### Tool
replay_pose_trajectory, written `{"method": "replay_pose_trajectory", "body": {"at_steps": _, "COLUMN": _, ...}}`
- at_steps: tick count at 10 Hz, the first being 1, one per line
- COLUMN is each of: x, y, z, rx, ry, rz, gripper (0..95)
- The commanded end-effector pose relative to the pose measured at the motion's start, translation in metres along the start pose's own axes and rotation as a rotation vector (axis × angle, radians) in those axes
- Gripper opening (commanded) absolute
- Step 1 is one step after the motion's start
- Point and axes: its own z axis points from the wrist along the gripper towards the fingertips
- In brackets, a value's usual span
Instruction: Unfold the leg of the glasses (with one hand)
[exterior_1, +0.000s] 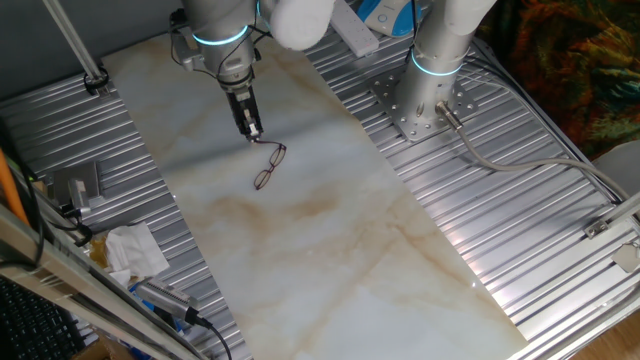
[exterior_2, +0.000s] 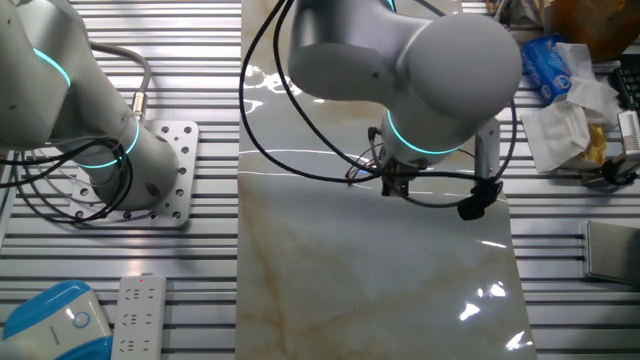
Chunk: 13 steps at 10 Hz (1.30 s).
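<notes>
On the marble surface (exterior_1: 330, 250), toward its far end in one fixed view, the glasses (exterior_1: 269, 167) lie flat, lenses running diagonally away from the arm. Directly above their upper end hangs the end effector (exterior_1: 253, 131), pointing straight down, its tip at or touching the thin leg that juts from the frame there. Its fingers look close together, but whether they pinch the leg I cannot tell. From the other fixed view the arm's bulky wrist with its cyan ring (exterior_2: 425, 146) covers most of the spot; only a sliver of the reddish frame (exterior_2: 358, 172) peeks out just left of the end effector (exterior_2: 392, 185). Crumpled tissue (exterior_1: 135, 250) rests on the ribbed metal off the marble.
</notes>
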Motion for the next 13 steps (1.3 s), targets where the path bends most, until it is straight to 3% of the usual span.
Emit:
{"method": "replay_pose_trajectory", "body": {"at_steps": 1, "x": 0.001, "y": -0.001, "z": 0.000, "rx": -0.010, "ry": 0.000, "rz": -0.002, "gripper": 0.0}}
{"method": "replay_pose_trajectory", "body": {"at_steps": 3, "x": 0.000, "y": 0.000, "z": 0.000, "rx": -0.020, "ry": 0.005, "rz": -0.003, "gripper": 0.0}}
{"method": "replay_pose_trajectory", "body": {"at_steps": 5, "x": -0.003, "y": 0.003, "z": 0.001, "rx": -0.023, "ry": -0.013, "rz": -0.004, "gripper": 0.0}}
{"method": "replay_pose_trajectory", "body": {"at_steps": 10, "x": -0.022, "y": 0.015, "z": -0.002, "rx": -0.023, "ry": -0.015, "rz": -0.019, "gripper": 0.0}}
{"method": "replay_pose_trajectory", "body": {"at_steps": 13, "x": -0.040, "y": 0.029, "z": 0.001, "rx": -0.012, "ry": -0.019, "rz": -0.005, "gripper": 0.0}}
